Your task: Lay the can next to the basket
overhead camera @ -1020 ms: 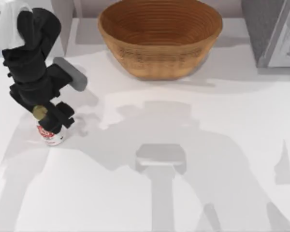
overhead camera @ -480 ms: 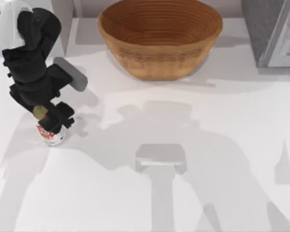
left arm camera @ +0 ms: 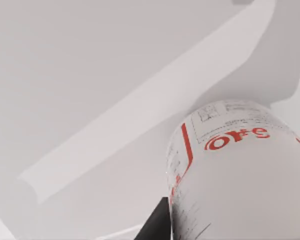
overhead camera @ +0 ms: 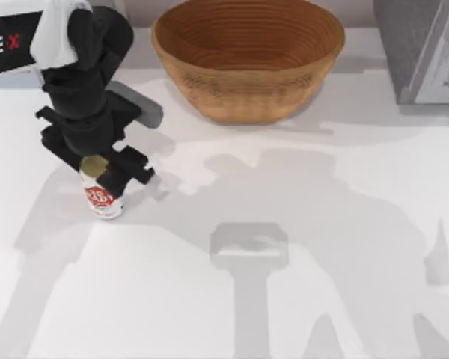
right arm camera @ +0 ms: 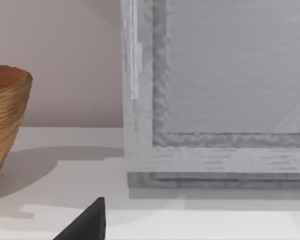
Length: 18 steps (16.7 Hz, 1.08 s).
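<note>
at table's left, left tool (overhead camera: 105, 178) grips can (overhead camera: 103, 199).

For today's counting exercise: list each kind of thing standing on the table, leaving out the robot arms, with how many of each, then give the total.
can: 1
basket: 1
grey framed panel: 1
Total: 3

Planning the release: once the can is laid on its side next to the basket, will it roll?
Probably: the can is a smooth cylinder, so it may roll on the flat table. It looks rigid under the left gripper.
</note>
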Tool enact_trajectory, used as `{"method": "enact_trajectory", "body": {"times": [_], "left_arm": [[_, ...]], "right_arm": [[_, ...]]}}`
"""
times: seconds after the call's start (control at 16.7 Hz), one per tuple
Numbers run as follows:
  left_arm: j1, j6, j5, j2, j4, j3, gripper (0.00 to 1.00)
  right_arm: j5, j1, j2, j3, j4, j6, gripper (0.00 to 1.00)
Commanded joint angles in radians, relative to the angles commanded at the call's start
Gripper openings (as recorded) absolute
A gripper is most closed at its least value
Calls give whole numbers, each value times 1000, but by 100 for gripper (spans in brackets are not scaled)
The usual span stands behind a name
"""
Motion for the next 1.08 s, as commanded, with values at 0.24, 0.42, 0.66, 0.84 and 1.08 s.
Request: {"method": "enact_trajectory", "body": {"times": [0.24,0.42,0.66,0.84,1.08], "left_arm": [[-109,-340,1,70,-61,112,0],[-198,-624,3,120,-109,194,0],[-296,-893,2,156,-148,285,0],[-335,-984,1,159,-156,320,0],[-339,-994,1,159,-156,323,0]], "right_arm": [[0,0,0,0,0,0,100],[0,0,0,0,0,0,100],[0,0,0,0,0,0,100],[0,0,0,0,0,0,100],[0,0,0,0,0,0,100]]}}
